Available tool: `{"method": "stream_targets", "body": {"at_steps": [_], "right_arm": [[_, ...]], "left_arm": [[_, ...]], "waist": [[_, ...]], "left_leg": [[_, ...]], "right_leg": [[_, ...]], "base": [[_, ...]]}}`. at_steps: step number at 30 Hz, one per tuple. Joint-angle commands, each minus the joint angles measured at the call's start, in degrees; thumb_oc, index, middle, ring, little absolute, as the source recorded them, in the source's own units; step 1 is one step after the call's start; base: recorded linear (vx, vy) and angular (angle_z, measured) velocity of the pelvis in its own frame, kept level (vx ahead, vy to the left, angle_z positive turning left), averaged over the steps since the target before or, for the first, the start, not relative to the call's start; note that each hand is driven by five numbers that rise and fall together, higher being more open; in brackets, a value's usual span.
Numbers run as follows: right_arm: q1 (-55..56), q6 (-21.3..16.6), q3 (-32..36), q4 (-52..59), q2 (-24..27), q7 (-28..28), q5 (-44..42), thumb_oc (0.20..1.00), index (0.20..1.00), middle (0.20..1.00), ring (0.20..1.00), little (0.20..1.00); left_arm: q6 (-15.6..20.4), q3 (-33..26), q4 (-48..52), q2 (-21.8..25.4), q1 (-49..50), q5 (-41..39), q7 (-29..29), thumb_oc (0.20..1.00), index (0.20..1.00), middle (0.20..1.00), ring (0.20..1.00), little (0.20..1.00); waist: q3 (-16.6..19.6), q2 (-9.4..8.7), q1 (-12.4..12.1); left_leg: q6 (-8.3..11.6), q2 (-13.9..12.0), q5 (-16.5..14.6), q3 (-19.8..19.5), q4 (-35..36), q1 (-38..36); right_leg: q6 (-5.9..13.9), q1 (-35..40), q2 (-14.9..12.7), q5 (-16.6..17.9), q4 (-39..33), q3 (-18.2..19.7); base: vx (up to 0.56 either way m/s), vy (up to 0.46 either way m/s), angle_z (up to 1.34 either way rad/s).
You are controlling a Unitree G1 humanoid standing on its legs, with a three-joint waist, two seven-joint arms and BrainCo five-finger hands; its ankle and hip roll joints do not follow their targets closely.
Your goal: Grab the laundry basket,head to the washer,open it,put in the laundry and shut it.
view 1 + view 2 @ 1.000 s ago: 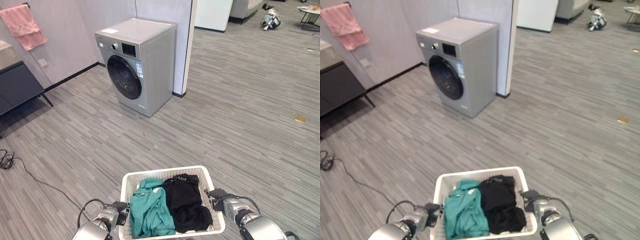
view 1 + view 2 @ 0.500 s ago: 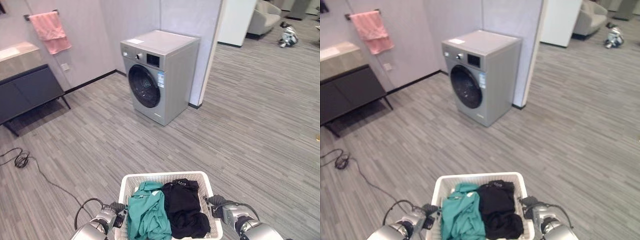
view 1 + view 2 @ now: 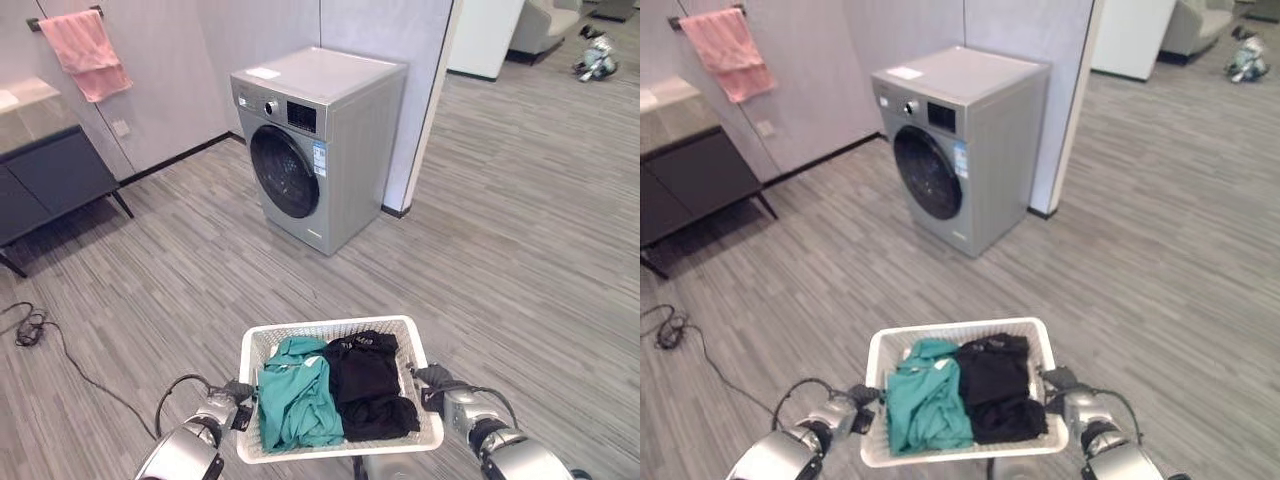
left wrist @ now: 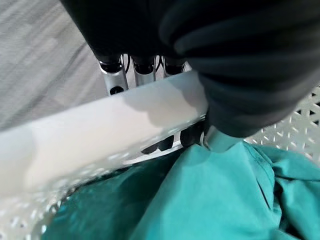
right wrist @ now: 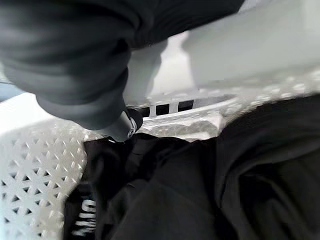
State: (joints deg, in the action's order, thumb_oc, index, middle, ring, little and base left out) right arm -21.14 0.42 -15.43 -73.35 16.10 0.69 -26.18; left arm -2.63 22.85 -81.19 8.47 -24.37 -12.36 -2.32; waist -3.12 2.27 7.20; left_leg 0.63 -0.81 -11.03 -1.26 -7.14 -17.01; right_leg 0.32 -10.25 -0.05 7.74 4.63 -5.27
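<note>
A white laundry basket hangs low in front of me, above the floor. It holds a teal garment on its left and a black garment on its right. My left hand is shut on the basket's left rim, fingers under it and the thumb inside by the teal cloth. My right hand grips the right rim the same way, thumb beside the black cloth. The grey washer stands ahead, its round dark door shut.
A white partition wall rises just right of the washer. A dark cabinet stands at the left under a pink towel on a rail. Open wood-pattern floor lies between me and the washer. An armchair is far back right.
The whole view has shifted with the camera, and the washer looks slightly larger and nearer. Both hands hold the basket as before.
</note>
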Motion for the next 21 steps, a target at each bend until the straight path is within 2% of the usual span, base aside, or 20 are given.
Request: {"method": "stream_targets", "body": {"at_steps": [1,2,3,4,5,6,8,9,11,12,14,16,17,19,21], "right_arm": [[3.2,1.1,-1.5,-4.3,-0.7,1.9,-0.7,0.2,0.2,0.2,0.2,0.2],[3.3,1.1,-1.7,-3.8,-0.6,1.7,-0.6,0.2,0.2,0.2,0.2,0.2],[3.1,1.1,-2.3,-2.9,-0.5,1.4,-0.4,0.2,0.2,0.2,0.2,0.2],[3.1,1.1,-2.3,-2.9,-0.5,1.4,-0.4,0.2,0.2,0.2,0.2,0.2],[2.9,1.2,-2.9,-2.5,-0.3,1.1,-0.4,0.2,0.2,0.2,0.2,0.2],[2.5,1.3,-3.1,-2.2,-0.1,0.7,-0.5,0.2,0.2,0.2,0.2,0.2],[2.3,1.5,-3.6,-1.2,-0.2,0.6,-0.1,0.2,0.2,0.2,0.2,0.2],[2.2,1.3,-4.1,-0.3,-0.4,0.5,0.1,0.2,0.2,0.2,0.2,0.2],[2.2,1.3,-4.6,0.9,-0.5,0.4,0.4,0.2,0.2,0.2,0.2,0.2],[2.2,0.9,-6.9,6.1,-1.0,0.1,1.5,0.2,0.2,0.2,0.2,0.2],[2.0,0.3,-7.8,9.3,-1.3,-0.1,1.7,0.2,0.2,0.2,0.2,0.2],[2.0,0.3,-8.1,10.1,-1.3,-0.1,1.7,0.2,0.2,0.2,0.2,0.2],[2.2,0.4,-8.6,12.6,-1.2,0.3,2.2,0.2,0.2,0.2,0.2,0.2],[2.3,0.7,-9.1,13.7,-1.2,0.5,2.6,0.2,0.2,0.2,0.2,0.2],[3.4,0.9,-9.5,14.2,-2.1,0.9,3.5,0.2,0.2,0.2,0.2,0.2]], "left_arm": [[2.1,-2.6,-0.1,-3.3,-1.1,-2.6,5.0,0.2,0.2,0.2,0.2,0.2],[2.0,-2.5,0.0,-3.1,-1.1,-2.6,4.8,0.2,0.2,0.2,0.2,0.2],[1.9,-2.6,0.1,-3.0,-1.5,-2.7,4.5,0.2,0.2,0.2,0.2,0.2],[1.9,-2.6,0.1,-3.0,-1.5,-2.7,4.5,0.2,0.2,0.2,0.2,0.2],[1.7,-2.7,0.2,-2.8,-1.6,-2.9,4.3,0.2,0.2,0.2,0.2,0.2],[1.6,-2.8,0.1,-3.0,-1.9,-3.1,4.0,0.2,0.2,0.2,0.2,0.2],[1.5,-3.0,-0.1,-3.0,-1.9,-2.9,4.0,0.2,0.2,0.2,0.2,0.2],[1.6,-3.2,-0.1,-2.8,-1.8,-2.8,3.9,0.2,0.2,0.2,0.2,0.2],[1.6,-3.1,0.0,-2.6,-1.7,-2.9,3.8,0.2,0.2,0.2,0.2,0.2],[1.9,-3.7,0.3,-1.6,-1.3,-3.3,3.3,0.2,0.2,0.2,0.2,0.2],[2.0,-4.0,0.4,-1.1,-1.1,-3.7,3.0,0.2,0.2,0.2,0.2,0.2],[1.9,-4.1,0.4,-1.0,-1.0,-3.8,3.0,0.2,0.2,0.2,0.2,0.2],[1.8,-5.1,0.7,-0.4,-0.2,-3.5,3.1,0.2,0.2,0.2,0.2,0.2],[1.7,-5.6,0.7,-0.1,0.6,-3.6,3.2,0.2,0.2,0.2,0.2,0.2],[1.8,-6.0,0.8,0.4,1.8,-3.6,3.3,0.2,0.2,0.2,0.2,0.2]], "waist": [[1.9,-0.71,1.3],[1.8,-1.68,1.3],[1.2,-3.2,1.1],[1.2,-3.17,1.1],[0.6,-4.66,0.4],[0.1,-4.92,-0.2],[0.1,-5.63,-1.3],[0.0,-5.6,-1.8],[0.0,-5.72,-2.2],[-0.6,-4.65,-4.3],[-1.1,-4.21,-5.5],[-1.3,-3.99,-5.6],[-0.8,-3.18,-5.6],[0.1,-2.87,-6.0],[2.3,-3.17,-6.8]], "left_leg": [[3.38,2.7,17.1,1.2,-12.1,5.6],[4.33,2.0,19.3,2.1,-16.9,8.5],[4.58,0.2,21.3,4.5,-23.4,12.0],[4.59,0.1,21.3,4.5,-23.4,12.0],[3.49,-1.0,20.4,8.3,-26.2,15.6],[2.84,-2.6,18.7,11.4,-24.8,18.3],[1.62,-2.2,16.0,13.9,-20.3,22.8],[0.96,-2.1,15.5,15.3,-14.4,24.3],[0.43,-1.4,15.2,15.0,-11.2,24.4],[-0.04,1.4,19.1,10.6,2.2,26.7],[0.66,1.1,22.4,8.3,10.5,29.9],[1.22,0.4,23.2,8.7,11.9,30.8],[1.92,-2.3,24.5,13.3,12.1,31.5],[1.16,-2.3,23.7,13.0,12.1,30.5],[0.31,-1.1,25.8,11.4,11.8,28.5]], "right_leg": [[0.79,6.0,1.7,2.3,-5.5,2.5],[0.28,7.2,1.2,1.9,-6.2,2.5],[-0.88,8.8,0.6,1.2,-6.7,2.3],[-0.89,8.8,0.7,1.2,-6.7,2.3],[-1.85,11.0,0.4,-0.3,-7.3,2.4],[-1.86,12.5,0.5,-0.9,-7.8,2.5],[-1.43,14.6,-0.2,-1.8,-8.6,2.2],[-0.94,15.4,-0.2,-2.3,-8.8,2.2],[-0.74,15.6,-0.1,-2.7,-8.5,2.7],[-0.67,18.4,1.9,-4.7,-8.3,4.3],[-0.76,20.4,2.7,-6.5,-8.1,5.8],[-0.78,21.0,2.9,-7.0,-7.7,6.1],[-1.0,22.8,3.6,-8.9,-6.7,7.6],[-0.53,23.8,3.6,-10.0,-6.4,8.4],[-0.13,25.9,2.1,-12.5,-4.4,10.2]], "base": [[0.3,-0.235,0.23],[0.26,-0.27,0.2],[0.14,-0.18,0.2],[0.23,-0.269,0.24],[0.23,-0.199,0.12],[0.31,-0.233,0.01],[0.27,-0.077,-0.09],[0.25,-0.018,-0.07],[0.26,-0.001,-0.03],[0.43,-0.004,-0.13],[0.44,0.003,-0.33],[0.31,0.041,-0.58],[0.32,0.063,-0.53],[0.38,0.104,-0.36],[0.53,0.212,-0.39]]}}
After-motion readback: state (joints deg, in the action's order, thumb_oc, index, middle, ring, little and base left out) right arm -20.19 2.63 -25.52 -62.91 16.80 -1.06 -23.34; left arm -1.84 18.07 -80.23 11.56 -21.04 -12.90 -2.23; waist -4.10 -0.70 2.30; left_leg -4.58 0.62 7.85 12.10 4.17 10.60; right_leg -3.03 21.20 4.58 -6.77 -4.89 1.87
